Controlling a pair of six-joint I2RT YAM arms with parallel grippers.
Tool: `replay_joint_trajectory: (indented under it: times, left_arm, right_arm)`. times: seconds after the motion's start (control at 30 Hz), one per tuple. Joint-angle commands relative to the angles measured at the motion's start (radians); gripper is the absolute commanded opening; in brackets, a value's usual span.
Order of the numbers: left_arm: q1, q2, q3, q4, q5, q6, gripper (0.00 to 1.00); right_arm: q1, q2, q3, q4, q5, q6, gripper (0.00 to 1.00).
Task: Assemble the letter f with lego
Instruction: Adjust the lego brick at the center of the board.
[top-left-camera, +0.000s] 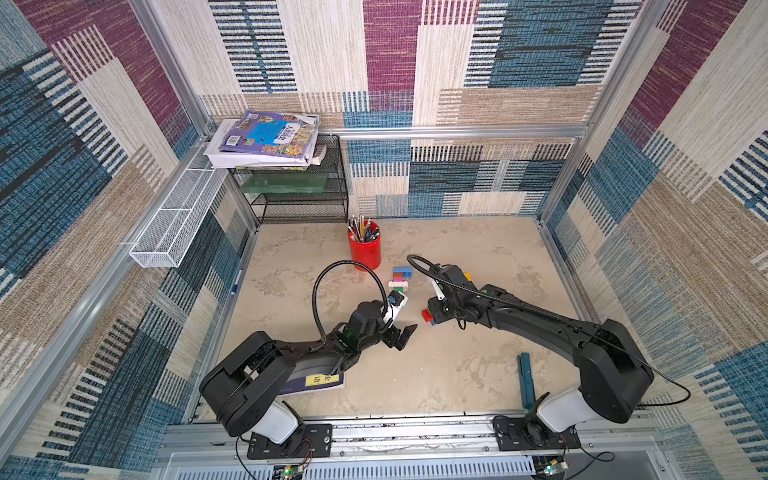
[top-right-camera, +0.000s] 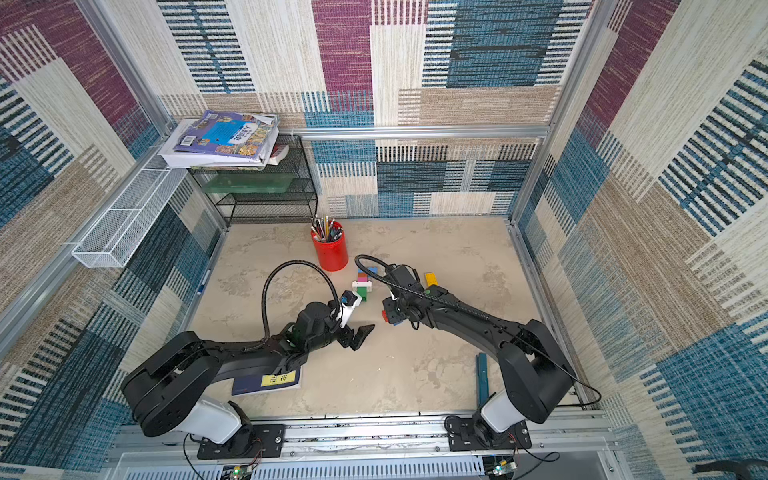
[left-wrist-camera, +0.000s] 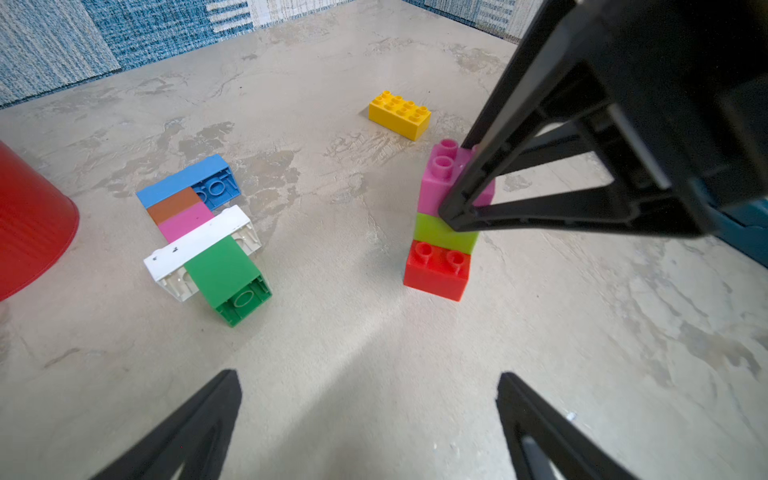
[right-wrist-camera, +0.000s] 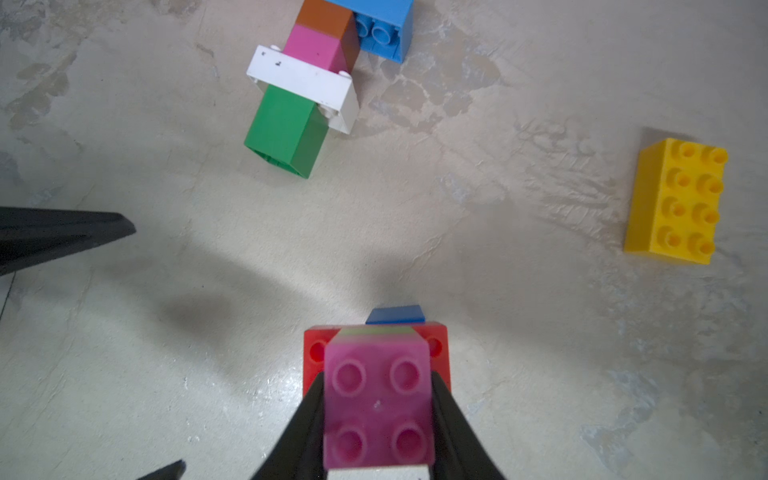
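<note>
No wording reads for certain. A yellow label (top-right-camera: 278, 379) on the dark book (top-right-camera: 249, 385), seven o'clock on the table (top-right-camera: 415, 374), bears black characters too small to make out; the purple book (top-right-camera: 226, 137) at eleven o'clock has a blurred title

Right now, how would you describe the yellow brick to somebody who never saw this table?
Find the red pencil cup on the table. To the robot's right of it, beyond the flat multicoloured assembly, sits the yellow brick: oblong, eight studs up, alone, joined to nothing.
</note>
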Motion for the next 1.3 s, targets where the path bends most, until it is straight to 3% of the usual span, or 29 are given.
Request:
replay_joint_trajectory:
  times: [0.0,1.27]
  left_arm:
    - [0.001,-0.004,0.0,0.004,-0.003,-0.018,0.99]
    - [0.001,-0.045,-0.01,-0.034,-0.03,-0.034,0.99]
  right_arm:
    - [0.007,0.0,-0.009,-0.013,0.009,0.006,0.28]
    - [0.014,0.042,0.023,-0.074,0.067,-0.046,0.19]
